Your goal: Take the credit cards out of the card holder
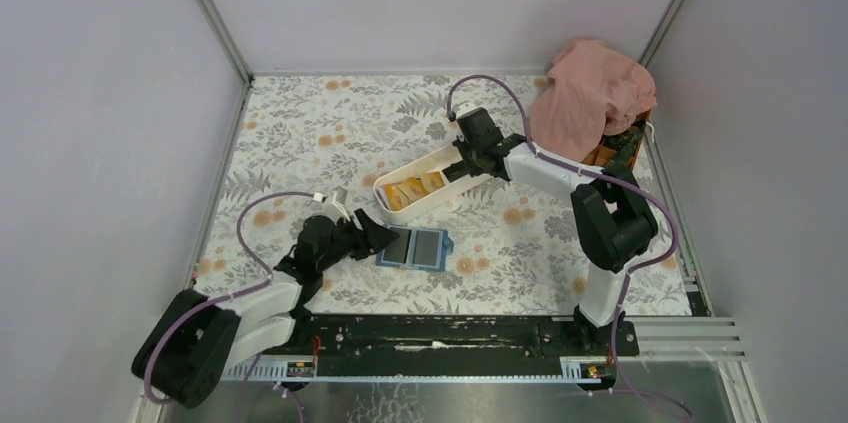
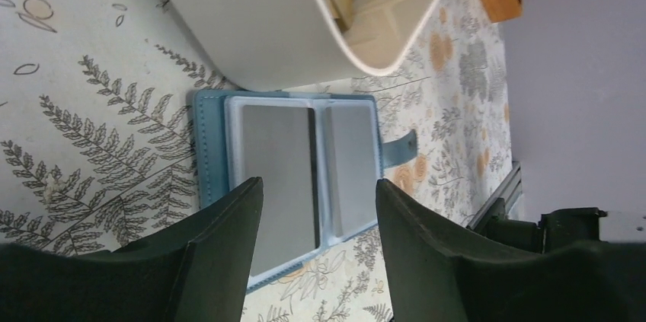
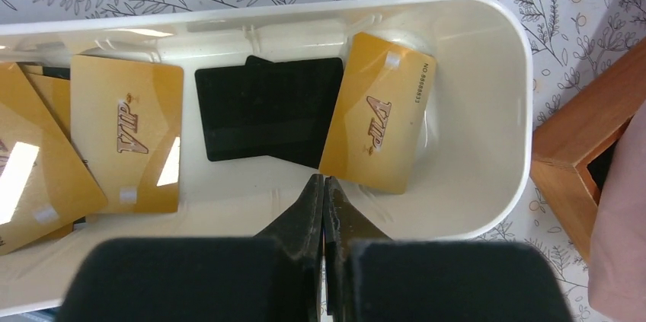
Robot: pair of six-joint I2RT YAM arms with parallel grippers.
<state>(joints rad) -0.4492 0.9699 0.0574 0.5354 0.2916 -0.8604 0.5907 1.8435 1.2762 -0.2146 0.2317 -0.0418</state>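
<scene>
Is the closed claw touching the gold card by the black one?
Cannot tell. Right wrist view: the right gripper, shut with nothing pinched, ends where the gold card begins; no gap or contact shows.

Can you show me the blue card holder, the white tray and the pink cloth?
card holder [image 2: 278,173]: left wrist view, its larger grey pocket.
white tray [image 3: 495,109]: right wrist view, its rounded end wall.
pink cloth [image 1: 595,93]: top view, its middle.

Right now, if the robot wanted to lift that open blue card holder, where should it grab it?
Probably by the small strap tab jutting from the outer edge of the card holder, coming down from above. It lies open and flat on the table, so its broad faces offer nothing to pinch, while the tab sticks out clear.
</scene>
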